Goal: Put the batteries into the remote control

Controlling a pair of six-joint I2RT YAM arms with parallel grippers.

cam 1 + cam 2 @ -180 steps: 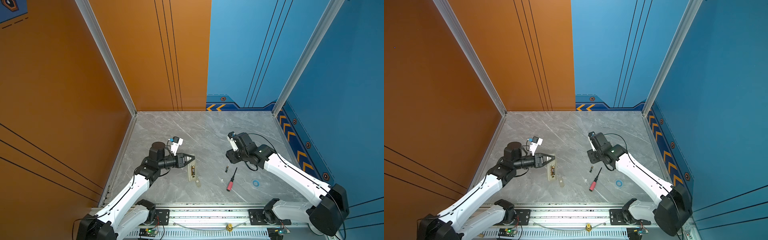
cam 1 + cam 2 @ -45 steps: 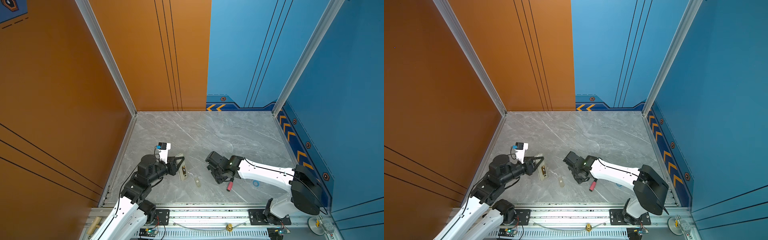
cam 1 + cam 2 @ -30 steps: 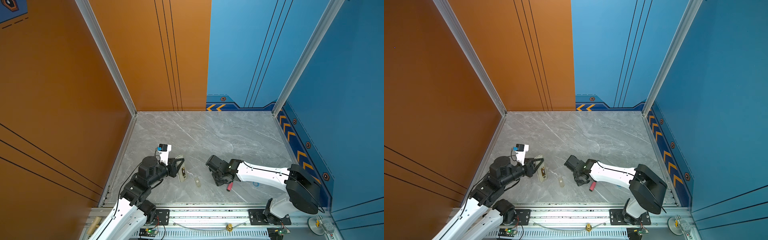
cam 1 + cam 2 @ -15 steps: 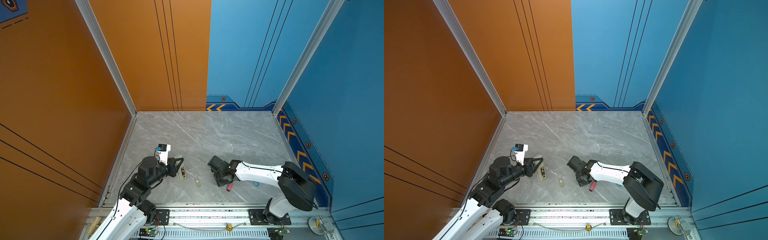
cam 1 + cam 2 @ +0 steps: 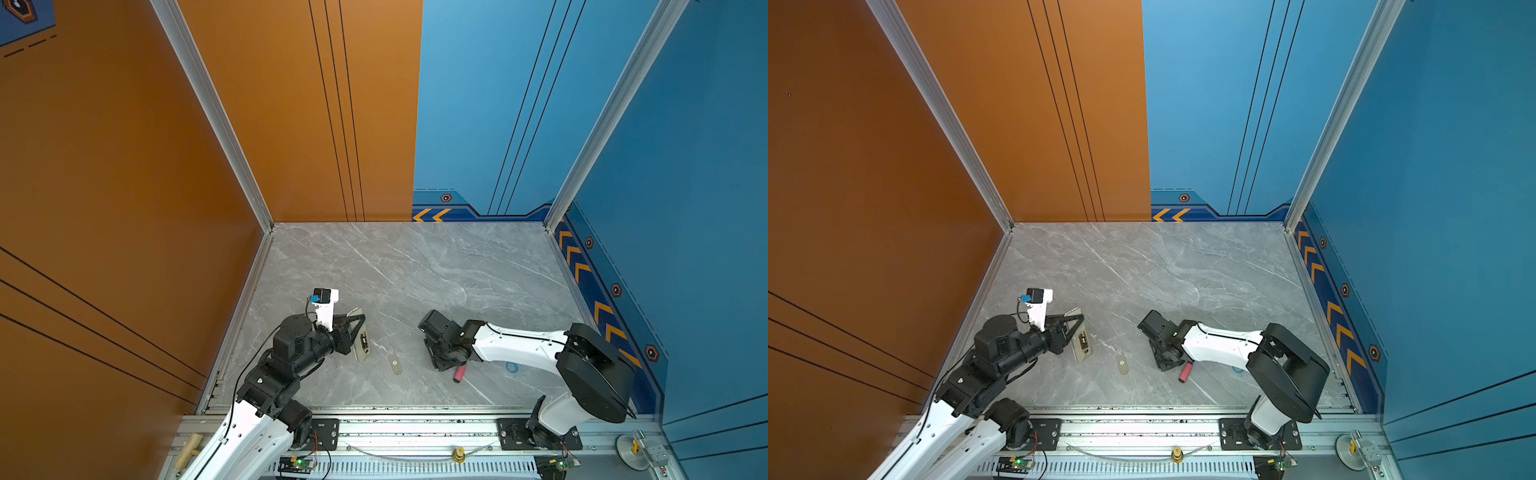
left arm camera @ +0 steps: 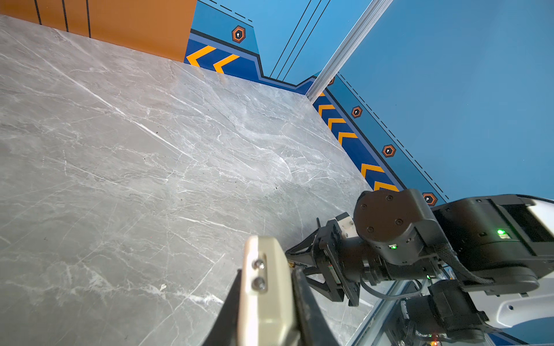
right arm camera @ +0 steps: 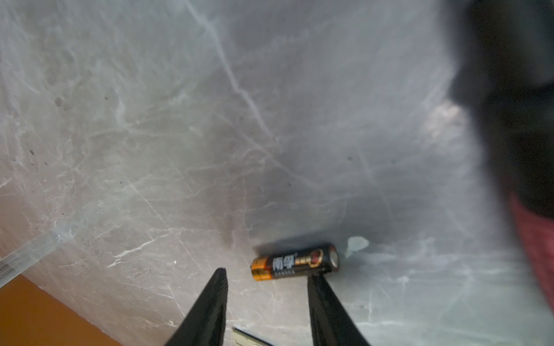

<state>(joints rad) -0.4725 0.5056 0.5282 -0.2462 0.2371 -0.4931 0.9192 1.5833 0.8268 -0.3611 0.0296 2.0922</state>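
Note:
The remote control (image 5: 360,343) is a beige oblong held well above the table, back face with the dark recess showing in both top views. My left gripper (image 5: 356,328) is shut on it; in the left wrist view its black fingers (image 6: 304,299) press both sides of the remote control (image 6: 263,299). One battery (image 7: 295,262), black with a gold end, lies on the table. My right gripper (image 7: 267,274) is open, tips down at the table, and the battery lies crosswise just beyond them, one tip at its end. In both top views the right gripper (image 5: 442,360) hides that battery.
A pink-handled screwdriver (image 5: 458,375) lies right beside the right gripper. A small beige cover piece (image 5: 395,364) lies between the two arms. A blue ring mark (image 5: 512,366) is under the right arm. The orange wall stands close on the left, the metal rail along the front.
The right gripper's jaws have narrowed and its head has settled lower over the table beside the screwdriver. The left arm still holds the remote control but has moved it a little to the left and turned it.

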